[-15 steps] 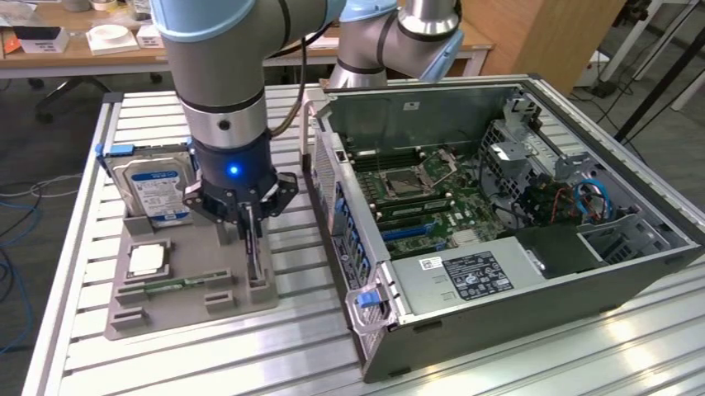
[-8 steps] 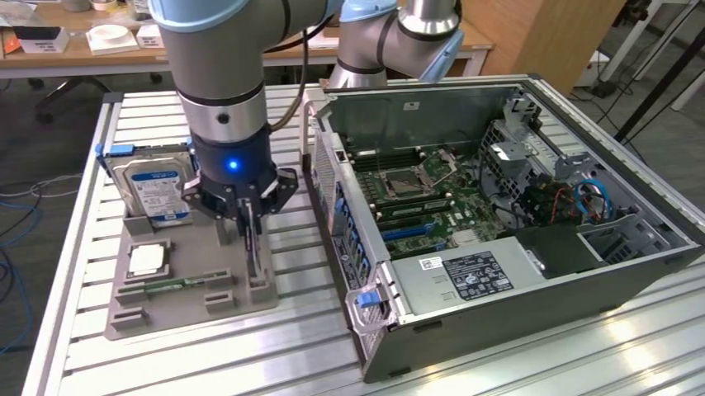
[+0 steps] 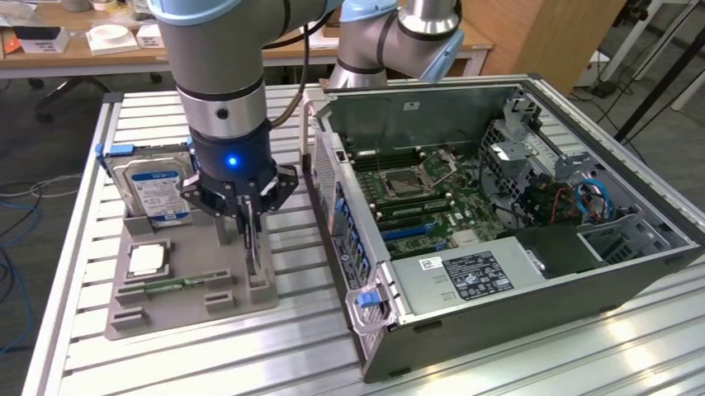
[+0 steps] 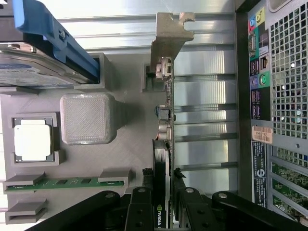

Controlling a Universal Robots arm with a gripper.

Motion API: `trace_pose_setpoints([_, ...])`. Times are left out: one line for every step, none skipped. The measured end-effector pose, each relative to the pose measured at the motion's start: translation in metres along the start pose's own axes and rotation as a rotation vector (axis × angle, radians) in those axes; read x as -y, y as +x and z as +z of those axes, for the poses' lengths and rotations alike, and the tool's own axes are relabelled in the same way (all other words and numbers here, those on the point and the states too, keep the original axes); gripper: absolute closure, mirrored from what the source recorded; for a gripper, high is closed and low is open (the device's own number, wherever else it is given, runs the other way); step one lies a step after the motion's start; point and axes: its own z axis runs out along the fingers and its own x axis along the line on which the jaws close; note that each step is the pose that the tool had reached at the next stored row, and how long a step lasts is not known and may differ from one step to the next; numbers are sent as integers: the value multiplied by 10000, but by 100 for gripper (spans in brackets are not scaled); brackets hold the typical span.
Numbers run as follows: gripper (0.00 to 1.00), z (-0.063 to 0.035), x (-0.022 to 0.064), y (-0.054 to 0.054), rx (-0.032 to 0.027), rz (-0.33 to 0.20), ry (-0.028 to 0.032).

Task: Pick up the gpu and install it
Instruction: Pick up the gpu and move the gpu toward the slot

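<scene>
The gpu, a thin black card, stands on edge along the side of the grey holder tray that faces the computer case. In the wrist view the gpu runs away from me, ending in its silver bracket beside a slot block of the tray. My gripper hangs straight down over the card. Its black fingers press on both faces of the card's near end, so the gripper is shut on the gpu. The card's lower edge still looks level with the tray's slots.
The tray also holds a blue-labelled hard drive, a processor chip and a green memory stick. The open computer case lies at the exterior view's right, motherboard exposed, its rear panel close beside the card. Everything rests on a slatted metal table.
</scene>
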Motion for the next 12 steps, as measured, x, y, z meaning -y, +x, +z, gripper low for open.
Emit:
trace_pose_setpoints([74, 0, 0, 0, 0, 0, -1])
trace_pose_setpoints([74, 0, 0, 0, 0, 0, 0])
trace_pose_setpoints([74, 0, 0, 0, 0, 0, -1])
trace_pose_setpoints([74, 0, 0, 0, 0, 0, 0])
trace_pose_setpoints([74, 0, 0, 0, 0, 0, 0])
trace_pose_setpoints([74, -1, 0, 0, 0, 0, 0])
trace_pose_setpoints([74, -4, 0, 0, -1, 0, 0])
trace_pose_setpoints([74, -11, 0, 0, -3, 0, 3])
trace_pose_setpoints([74, -18, 0, 0, -2, 1, 1])
trace_pose_setpoints([74, -27, -1, 0, 0, 0, 0])
trace_pose_setpoints([74, -39, -1, -1, -1, 0, 1])
trace_pose_setpoints([74, -51, -2, -1, -1, 0, 0])
